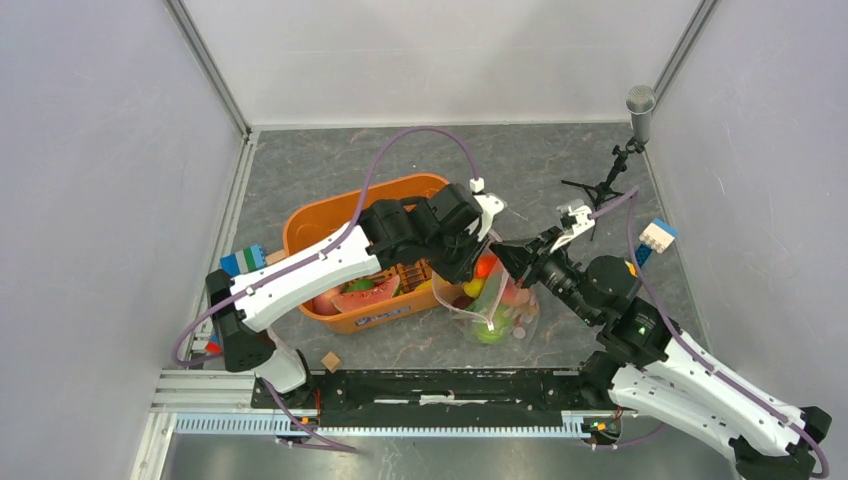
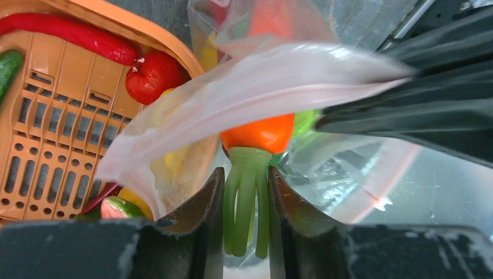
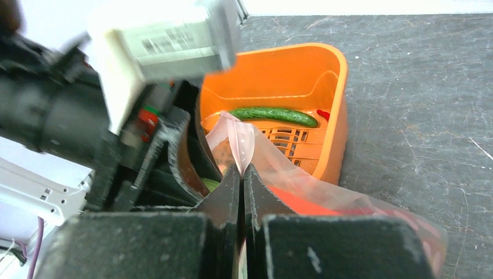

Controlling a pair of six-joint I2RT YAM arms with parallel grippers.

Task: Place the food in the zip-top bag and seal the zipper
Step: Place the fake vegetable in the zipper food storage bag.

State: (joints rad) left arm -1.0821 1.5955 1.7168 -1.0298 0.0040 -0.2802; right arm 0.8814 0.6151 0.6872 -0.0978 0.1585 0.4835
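Note:
My left gripper (image 2: 246, 183) is shut on the green stalk of an orange toy carrot (image 2: 258, 133) and holds it at the mouth of the clear zip-top bag (image 1: 500, 310), beside the orange tub. My right gripper (image 3: 240, 174) is shut on the bag's pale pink zipper strip (image 3: 238, 142) and holds the mouth up. Orange, yellow and green food pieces lie inside the bag (image 1: 487, 325). In the left wrist view a red chilli (image 2: 70, 35), a red fruit (image 2: 152, 75) and a green pod (image 2: 9, 67) lie in the tub. The right wrist view shows a green cucumber (image 3: 273, 115) there.
The orange plastic tub (image 1: 318, 218) stands left of the bag with more food in it. Coloured building blocks (image 1: 244, 260) lie at its left, a small wooden cube (image 1: 331, 361) in front, a white and blue block (image 1: 655, 238) at right. A microphone stand (image 1: 630, 140) is at back right.

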